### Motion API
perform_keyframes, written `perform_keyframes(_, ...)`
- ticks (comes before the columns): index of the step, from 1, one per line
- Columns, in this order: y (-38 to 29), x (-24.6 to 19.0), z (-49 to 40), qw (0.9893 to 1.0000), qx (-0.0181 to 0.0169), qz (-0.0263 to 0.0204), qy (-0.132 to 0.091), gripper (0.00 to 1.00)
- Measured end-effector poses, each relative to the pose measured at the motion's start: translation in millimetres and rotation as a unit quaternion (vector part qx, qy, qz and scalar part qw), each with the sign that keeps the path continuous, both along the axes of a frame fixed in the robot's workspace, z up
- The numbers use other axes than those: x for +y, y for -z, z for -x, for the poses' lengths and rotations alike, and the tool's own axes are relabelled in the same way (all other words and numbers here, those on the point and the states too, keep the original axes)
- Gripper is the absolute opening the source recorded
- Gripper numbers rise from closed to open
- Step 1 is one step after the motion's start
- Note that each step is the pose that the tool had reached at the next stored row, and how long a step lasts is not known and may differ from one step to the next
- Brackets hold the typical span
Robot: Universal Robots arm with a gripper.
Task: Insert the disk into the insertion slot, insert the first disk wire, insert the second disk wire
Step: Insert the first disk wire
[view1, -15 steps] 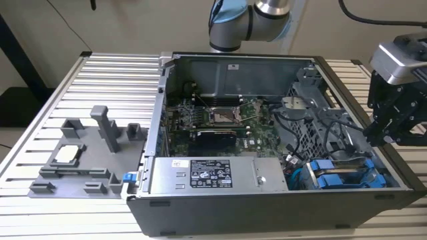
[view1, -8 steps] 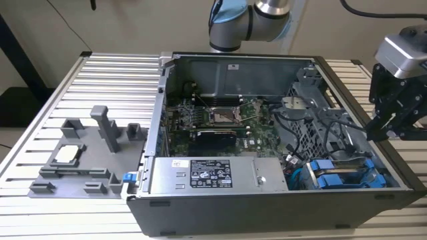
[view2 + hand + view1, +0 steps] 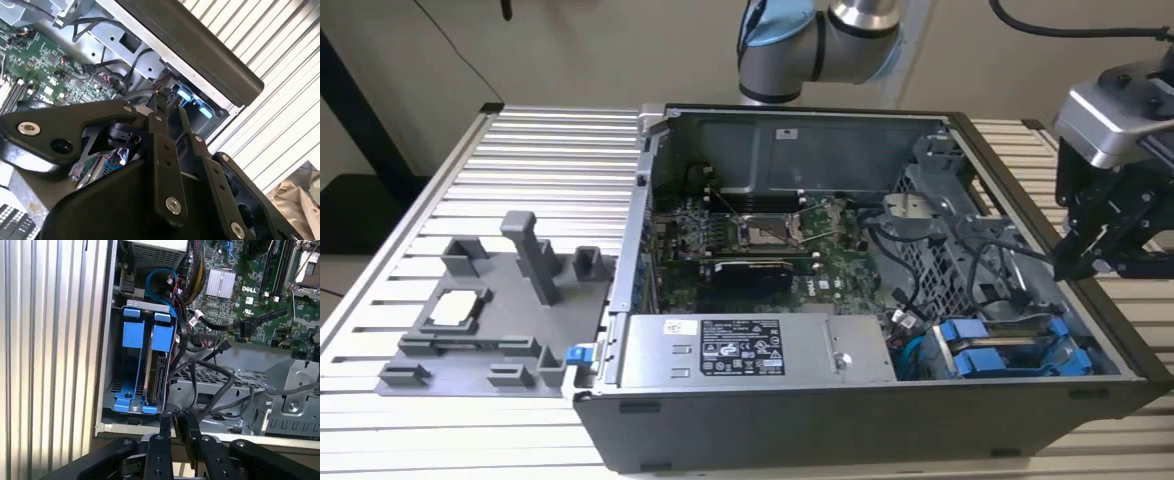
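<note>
Where the ribbed metal table is seen in the exterior view, an open computer case is laid on its side upon it. The arm is raised behind the case's far wall. A grey power supply is mounted along the near wall, and the green motherboard is exposed beyond it. On the exterior view's left, a grey moulded fixture is set on the table beside the case. The insertion slot is found in the near corner of the case on the exterior view's right, next to the power supply. In the first wrist view the disk is seated on edge inside that slot, and a second blue carrier is held just beside it in the same bay. Black cables are draped over the perforated cage close to the disk. The gripper is held over the case's rim on the exterior view's right, near the bay and outside the slot. Its fingers are drawn together, and a black cable is held between them.
</note>
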State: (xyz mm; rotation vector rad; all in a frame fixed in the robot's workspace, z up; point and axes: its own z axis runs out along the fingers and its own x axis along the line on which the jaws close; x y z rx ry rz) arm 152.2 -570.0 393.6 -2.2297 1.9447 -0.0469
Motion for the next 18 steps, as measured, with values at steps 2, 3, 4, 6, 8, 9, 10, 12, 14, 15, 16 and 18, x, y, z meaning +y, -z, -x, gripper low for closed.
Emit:
perform_keyframes(2,2.9,0.8,1.6,1.0000,-0.0041,0.0001,-0.002,0.27)
perform_keyframes(3,4.3,1.2,1.9,1.0000,-0.0065,0.0000,-0.003,0.27)
perform_keyframes(4,5.5,2.0,2.2,1.0000,-0.0091,0.0000,-0.004,0.27)
perform_keyframes(6,6.8,3.7,2.2,0.9998,-0.0138,0.0000,-0.011,0.27)
perform_keyframes(8,7.0,3.7,2.2,0.9996,-0.0157,-0.0017,-0.024,0.27)
perform_keyframes(9,7.0,3.8,2.3,0.9994,-0.0159,-0.0039,-0.030,0.27)
perform_keyframes(10,6.8,3.7,2.3,0.9992,-0.0160,-0.0058,-0.035,0.27)
perform_keyframes(12,6.4,3.7,2.3,0.9988,-0.0167,-0.0130,-0.044,0.27)
perform_keyframes(14,6.9,3.8,2.3,0.9986,-0.0222,-0.0160,-0.045,0.27)
perform_keyframes(15,6.9,3.8,2.3,0.9986,-0.0223,-0.0158,-0.045,0.27)
perform_keyframes(16,6.9,3.8,2.3,0.9986,-0.0223,-0.0154,-0.045,0.27)
perform_keyframes(18,6.9,3.7,2.2,0.9986,-0.0224,-0.0152,-0.045,0.27)
